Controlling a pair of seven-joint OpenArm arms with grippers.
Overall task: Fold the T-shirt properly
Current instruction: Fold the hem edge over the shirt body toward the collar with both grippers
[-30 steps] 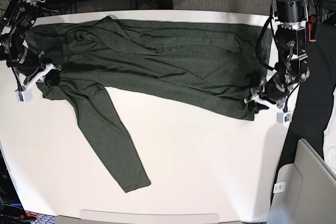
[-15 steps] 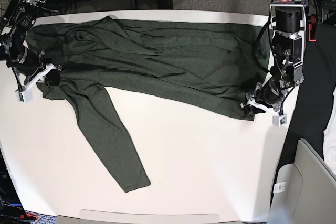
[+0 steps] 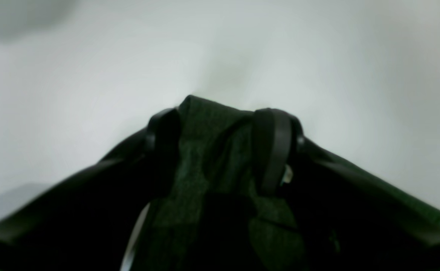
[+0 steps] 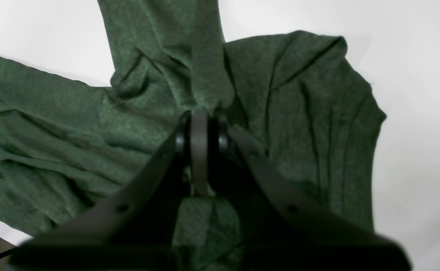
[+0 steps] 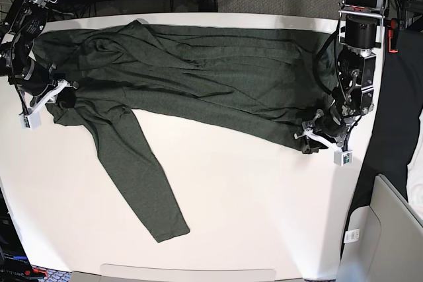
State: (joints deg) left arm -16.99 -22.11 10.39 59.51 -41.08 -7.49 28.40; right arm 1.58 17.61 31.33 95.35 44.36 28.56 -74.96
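1. The right gripper (image 4: 201, 124) has its jaws clamped on the T-shirt (image 5: 198, 77) at the table's (image 5: 264, 209) left edge.
2. The left gripper (image 3: 220, 120) has jaws apart, astride the hem corner at right.
3. One sleeve trails toward the near edge.

Dark olive T-shirt (image 5: 198, 77) spread lengthwise across the white table's far half, rumpled, one long sleeve trailing toward the near edge

Dark olive-green heathered T-shirt (image 5: 198, 77) without print lies on a plain white table (image 5: 251, 203)
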